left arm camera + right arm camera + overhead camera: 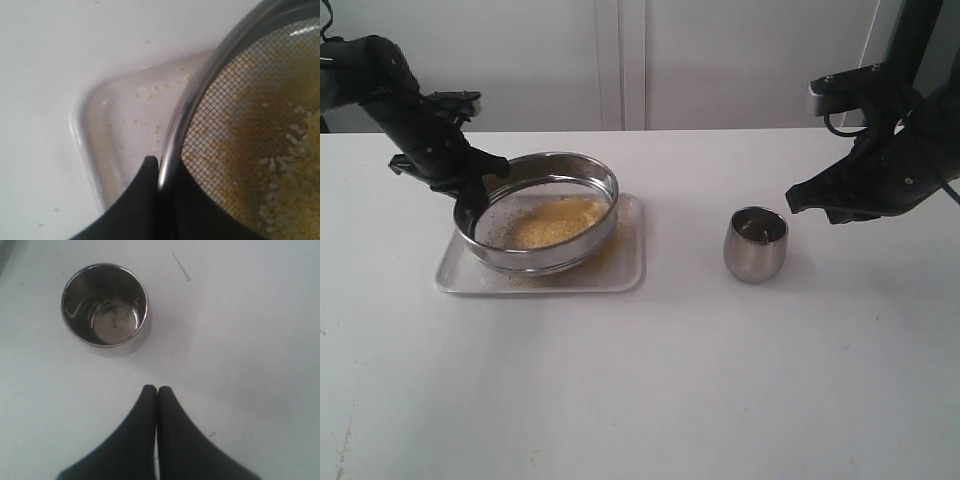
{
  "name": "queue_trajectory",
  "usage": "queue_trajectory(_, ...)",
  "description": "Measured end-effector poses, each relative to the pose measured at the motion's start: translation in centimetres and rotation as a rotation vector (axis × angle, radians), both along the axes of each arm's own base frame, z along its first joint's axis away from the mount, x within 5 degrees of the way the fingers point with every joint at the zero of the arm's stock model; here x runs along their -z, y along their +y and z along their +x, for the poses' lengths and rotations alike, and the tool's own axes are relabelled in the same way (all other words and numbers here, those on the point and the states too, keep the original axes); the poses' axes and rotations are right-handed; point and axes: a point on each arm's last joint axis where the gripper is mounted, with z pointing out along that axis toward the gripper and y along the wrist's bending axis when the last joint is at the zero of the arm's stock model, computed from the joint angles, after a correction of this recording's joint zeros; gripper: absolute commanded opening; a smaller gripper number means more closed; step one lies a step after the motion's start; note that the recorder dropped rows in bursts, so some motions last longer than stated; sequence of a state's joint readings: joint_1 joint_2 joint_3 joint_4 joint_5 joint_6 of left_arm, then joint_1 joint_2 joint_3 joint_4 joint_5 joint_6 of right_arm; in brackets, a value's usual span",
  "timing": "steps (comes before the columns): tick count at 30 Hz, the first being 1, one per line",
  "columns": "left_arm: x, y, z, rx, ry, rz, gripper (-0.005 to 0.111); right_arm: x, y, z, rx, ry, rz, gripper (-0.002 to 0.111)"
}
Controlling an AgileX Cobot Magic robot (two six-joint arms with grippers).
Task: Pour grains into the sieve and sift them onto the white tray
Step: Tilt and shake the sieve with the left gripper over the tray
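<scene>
1. Steel sieve hangs over the white tray. Left jaws are clenched on its rim at the side nearest the left arm. Wrist view shows one side outside the ring, the other inside. A rim grip prob. lets the arm shake it w/o touching the mesh.
2. Grains are mostly in the sieve, heaped mid-mesh: golden, w/ paler coarse bits. Fine yellow dust lies on the tray by the sieve's near-right edge, plus a few strays at one tray corner. Judging by that, pouring is done and sifting is the step in hand.
3. Sieve looks a bit tilted; can't tell if its base touches the tray. It's kept mostly inside the tray's outline, so most fallout lands there, not on the desk.
4. Steel cup stands upright on the desk, right of the tray and well apart. It's empty inside and out of the sieve's way.
5. Right jaws are pressed together, gripping nothing. They hover just beside the cup, on the side away from the tray, clear of the left arm's work.
6. Nothing blocks the sieve. The tray's rim is low, though, so a hard shake could fling grains over it.
</scene>
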State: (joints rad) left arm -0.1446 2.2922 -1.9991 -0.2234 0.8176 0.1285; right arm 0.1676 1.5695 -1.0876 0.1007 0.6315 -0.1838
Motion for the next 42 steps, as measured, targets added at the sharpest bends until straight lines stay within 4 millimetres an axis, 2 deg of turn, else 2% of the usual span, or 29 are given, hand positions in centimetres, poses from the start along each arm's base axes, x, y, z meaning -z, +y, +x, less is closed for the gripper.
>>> queue_trajectory(2, 0.0, 0.7, 0.0, -0.028, 0.023, -0.015, 0.0, 0.0, 0.0, 0.0, 0.0, 0.0, 0.0, 0.0)
queue_trajectory(6, 0.1, 3.7, 0.3, -0.103, 0.035, 0.005, 0.0, 0.0, 0.0, 0.0, 0.0, 0.0, 0.0, 0.0)
queue_trajectory(8, 0.1, 3.8, 0.5, -0.112, 0.016, 0.007, 0.0, 0.0, 0.0, 0.0, 0.0, 0.0, 0.0, 0.0)
queue_trajectory(14, -0.1, -0.4, 0.1, -0.02, -0.015, -0.007, 0.0, 0.0, 0.0, 0.0, 0.0, 0.0, 0.0, 0.0)
queue_trajectory(16, 0.0, -0.5, -0.1, -0.016, 0.013, -0.006, 0.0, 0.0, 0.0, 0.0, 0.0, 0.0, 0.0, 0.0)
queue_trajectory(20, 0.0, 2.2, 0.2, -0.082, 0.023, 0.017, 0.0, 0.0, 0.0, 0.0, 0.0, 0.0, 0.0, 0.0)
queue_trajectory(22, -0.1, 2.6, 0.5, -0.103, 0.001, 0.011, 0.0, 0.0, 0.0, 0.0, 0.0, 0.0, 0.0, 0.0)
queue_trajectory(25, -0.5, 1.0, 0.5, -0.081, -0.041, 0.002, 0.0, 0.0, 0.0, 0.0, 0.0, 0.0, 0.0, 0.0)
queue_trajectory(27, -0.5, -0.8, 0.2, -0.034, -0.046, 0.003, 0.0, 0.0, 0.0, 0.0, 0.0, 0.0, 0.0, 0.0)
queue_trajectory(29, -0.6, -1.5, -0.2, -0.004, -0.022, 0.008, 0.0, 0.0, 0.0, 0.0, 0.0, 0.0, 0.0, 0.0)
queue_trajectory(31, -0.5, -1.2, -0.5, -0.006, 0.014, 0.003, 0.0, 0.0, 0.0, 0.0, 0.0, 0.0, 0.0, 0.0)
queue_trajectory(35, -0.5, 1.4, 0.0, -0.082, 0.024, -0.004, 0.0, 0.0, 0.0, 0.0, 0.0, 0.0, 0.0, 0.0)
queue_trajectory(37, -0.5, 1.3, 0.2, -0.071, -0.005, 0.0, 0.0, 0.0, 0.0, 0.0, 0.0, 0.0, 0.0, 0.0)
queue_trajectory(40, -0.6, -0.5, 0.0, -0.005, -0.031, 0.014, 0.0, 0.0, 0.0, 0.0, 0.0, 0.0, 0.0, 0.0)
queue_trajectory(42, -0.6, -1.0, -0.2, -0.017, -0.006, -0.014, 0.0, 0.0, 0.0, 0.0, 0.0, 0.0, 0.0, 0.0)
